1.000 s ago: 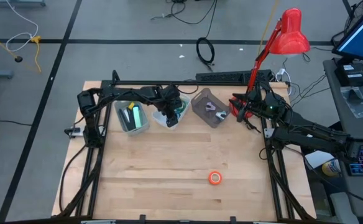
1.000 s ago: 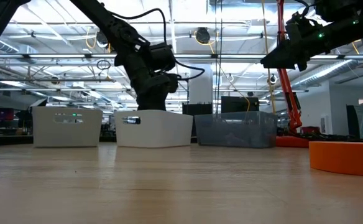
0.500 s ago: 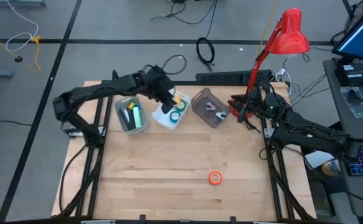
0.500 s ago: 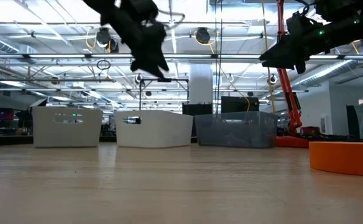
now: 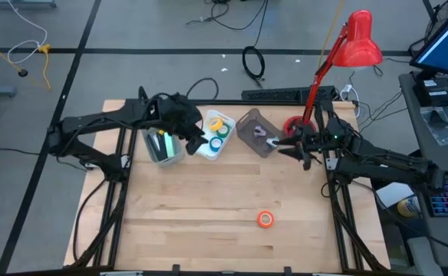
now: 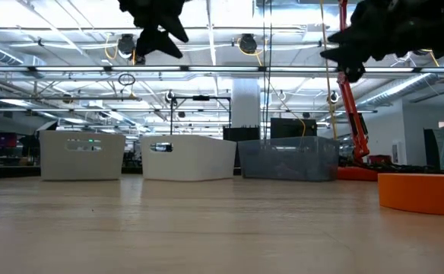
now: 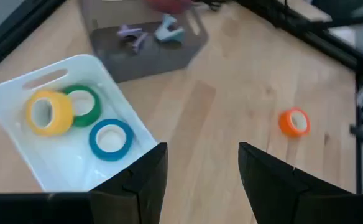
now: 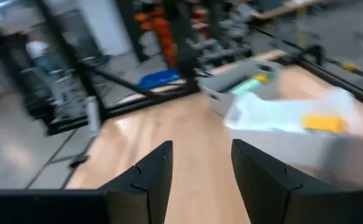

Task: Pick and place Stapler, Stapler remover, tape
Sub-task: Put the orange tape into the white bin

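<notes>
The orange tape roll [image 5: 265, 219] lies flat on the bare wood toward the near right, also in the left wrist view [image 7: 293, 122] and at the low view's right edge [image 6: 423, 190]. The yellow [image 7: 48, 112], green [image 7: 83, 104] and blue [image 7: 110, 138] tape rolls lie in the white bin [image 5: 205, 149]. My left gripper [image 7: 200, 174] hangs open high above that bin's near left corner [image 5: 193, 136]. My right gripper [image 5: 297, 147] is open [image 8: 200, 168], raised beside the grey bin [image 5: 247, 123], which holds small staple removers [image 7: 145, 34].
A third bin [image 5: 163, 144] at the far left holds green and yellow things. A red desk lamp [image 5: 360, 38] stands at the far right corner. Black frame rails [image 5: 335, 207] run along both table sides. Bare wood spreads across the middle and near part.
My left gripper has risen out of the white bin and drawn back toward the table's left, leaving the yellow, green and blue rolls showing inside it. My right gripper has swung from the lamp base a little toward the near edge and turned toward the table's middle.
</notes>
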